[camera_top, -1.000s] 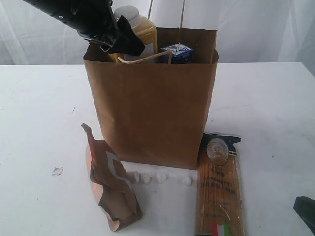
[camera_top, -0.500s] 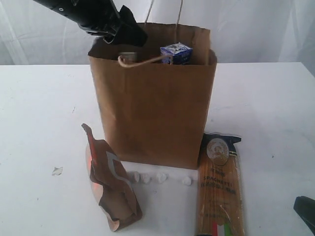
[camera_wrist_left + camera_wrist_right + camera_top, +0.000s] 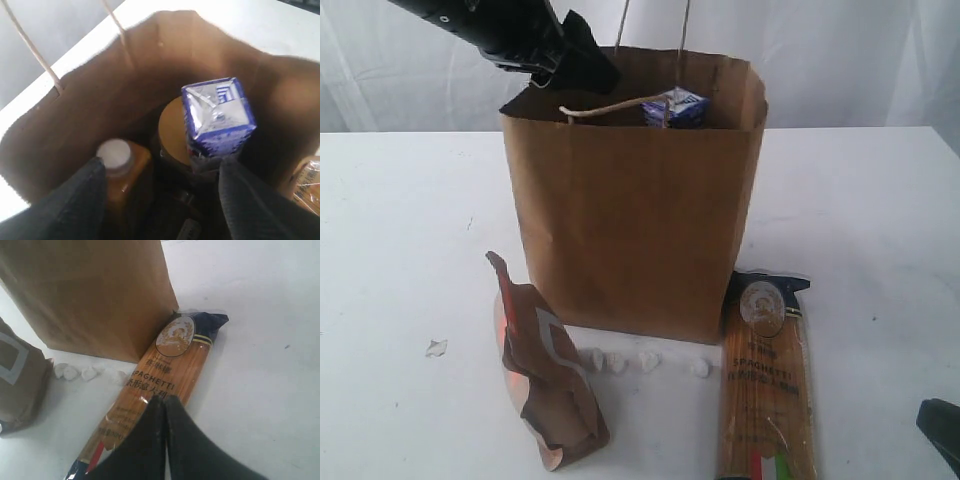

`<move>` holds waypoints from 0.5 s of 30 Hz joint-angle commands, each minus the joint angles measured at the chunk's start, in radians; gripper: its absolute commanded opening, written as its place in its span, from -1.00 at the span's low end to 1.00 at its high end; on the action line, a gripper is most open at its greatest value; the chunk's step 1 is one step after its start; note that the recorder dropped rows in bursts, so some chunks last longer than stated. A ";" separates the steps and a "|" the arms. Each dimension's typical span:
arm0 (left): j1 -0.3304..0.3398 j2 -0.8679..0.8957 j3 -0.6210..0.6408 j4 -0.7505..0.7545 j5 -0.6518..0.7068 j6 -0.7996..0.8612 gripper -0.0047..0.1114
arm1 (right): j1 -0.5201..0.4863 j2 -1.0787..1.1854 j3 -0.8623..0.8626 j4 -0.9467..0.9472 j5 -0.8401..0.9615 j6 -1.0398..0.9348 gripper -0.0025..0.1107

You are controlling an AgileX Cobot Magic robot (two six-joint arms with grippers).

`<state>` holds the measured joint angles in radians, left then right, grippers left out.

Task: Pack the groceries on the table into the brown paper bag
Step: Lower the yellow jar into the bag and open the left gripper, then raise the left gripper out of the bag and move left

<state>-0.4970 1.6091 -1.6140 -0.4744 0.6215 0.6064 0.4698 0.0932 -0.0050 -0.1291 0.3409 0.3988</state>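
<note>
My left gripper (image 3: pixel 162 175) hung over the bag (image 3: pixel 630 230), fingers apart.
My right gripper (image 3: pixel 165 405), pinched together, hovered near the spaghetti (image 3: pixel 167 367).

bag (image 3: pixel 635 220): brown paper, upright, open
inside: blue-white carton (image 3: pixel 217 117), yellow-filled bottle (image 3: pixel 122 167), tan-lidded jar (image 3: pixel 171 134)
outside, on table (image 3: pixel 400 230): foil pouch (image 3: pixel 545 375), spaghetti packet (image 3: pixel 765 385)

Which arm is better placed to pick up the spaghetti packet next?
Right. The right gripper, shut, is close to the spaghetti packet; the left gripper is up at the mouth of the brown paper bag.
</note>
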 commanded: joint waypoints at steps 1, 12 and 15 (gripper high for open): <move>-0.005 -0.014 -0.003 -0.026 0.037 -0.008 0.23 | -0.001 -0.003 0.005 -0.002 -0.006 -0.001 -0.96; -0.005 -0.099 -0.003 -0.037 0.191 -0.010 0.23 | -0.001 -0.003 0.005 -0.002 -0.006 -0.001 -0.96; -0.005 -0.217 -0.003 0.061 0.242 -0.125 0.23 | -0.001 -0.003 0.005 -0.002 -0.006 -0.001 -0.96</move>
<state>-0.4970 1.4598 -1.6140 -0.4584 0.8119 0.5524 0.4698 0.0932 -0.0050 -0.1291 0.3409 0.4004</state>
